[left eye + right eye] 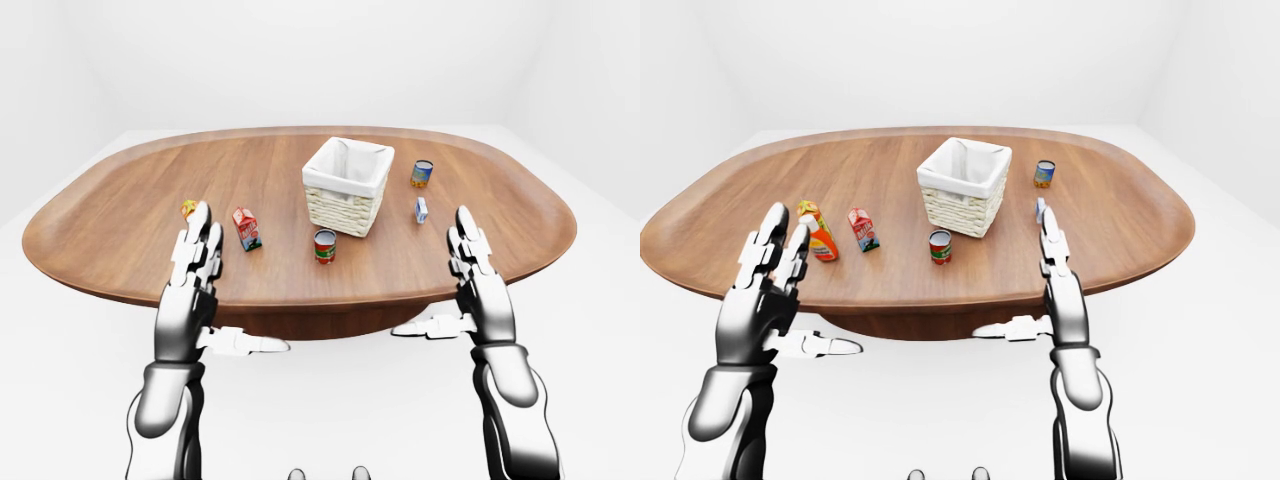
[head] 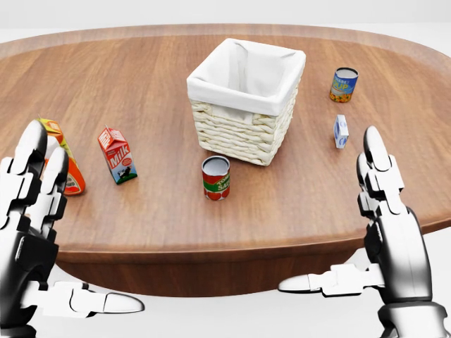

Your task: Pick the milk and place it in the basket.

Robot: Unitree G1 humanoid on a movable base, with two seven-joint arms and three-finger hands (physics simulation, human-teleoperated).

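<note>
Oval wood table (image 1: 130, 240), brown plank grain, thick rounded rim, darker underside in shadow. Fills mid-frame in both eye views; head view crops it at left and right edges. Floor (image 1: 330, 410) plain white, no seams. Walls (image 1: 940, 60) white, bare, meeting floor in soft line behind table. Light even, diffuse; faint shadow under table only.

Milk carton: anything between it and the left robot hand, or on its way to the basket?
Nothing visible blocks either. The left robot hand is open, left of the milk carton, partly covering the orange bottle. The red can stands below the basket, off the direct line.
</note>
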